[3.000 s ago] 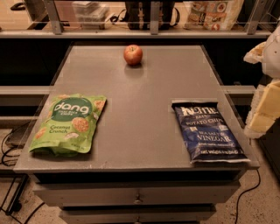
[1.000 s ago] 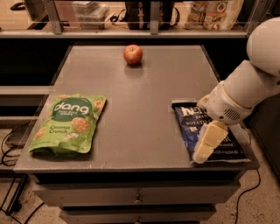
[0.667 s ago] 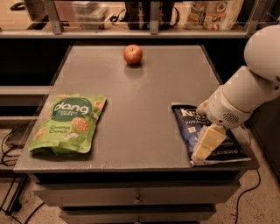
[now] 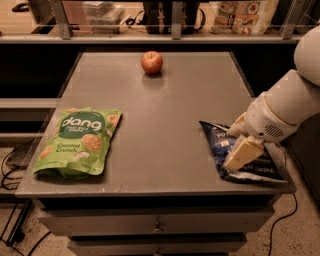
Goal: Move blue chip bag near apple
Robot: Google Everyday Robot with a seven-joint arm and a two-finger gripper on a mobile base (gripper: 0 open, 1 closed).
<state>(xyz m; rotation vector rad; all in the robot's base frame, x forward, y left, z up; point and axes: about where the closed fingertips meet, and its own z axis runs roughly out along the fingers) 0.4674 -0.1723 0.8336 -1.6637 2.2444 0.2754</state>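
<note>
— Camera view, near edge first: what lies lowest?

— The grey drawer fronts (image 4: 157,222) under the grey rectangular tabletop (image 4: 165,115). Just above them, at the near right corner, is the dark navy glossy chip bag (image 4: 262,167), bunched up and creased with its lower end close to the table's edge.

— And the robot?

— Its cream-coloured gripper (image 4: 241,154) is down on that bag, angled across the middle of the pack, with the white arm (image 4: 285,105) reaching in from the right. Whether it has a hold on the bag I cannot tell. I judge it is there to take the bag up or to drag it.

— Any writing on the bag?

— White lettering shows beside the gripper, but most is covered and I cannot read it.

— What is on the left?

— A light green flat pouch (image 4: 77,142), well apart from the blue bag. It reads "dang" in large white letters and "Coconut Crunch" below. It is no part of the job and lies out of the way.

— Where must the bag go?

— Toward the small round red apple (image 4: 152,62), which stands alone near the far edge, well apart from the bag. Bare tabletop lies between them, so the path looks free.

— Beyond that?

— A back shelf (image 4: 175,35) with packages (image 4: 245,12), their labels unreadable.
</note>
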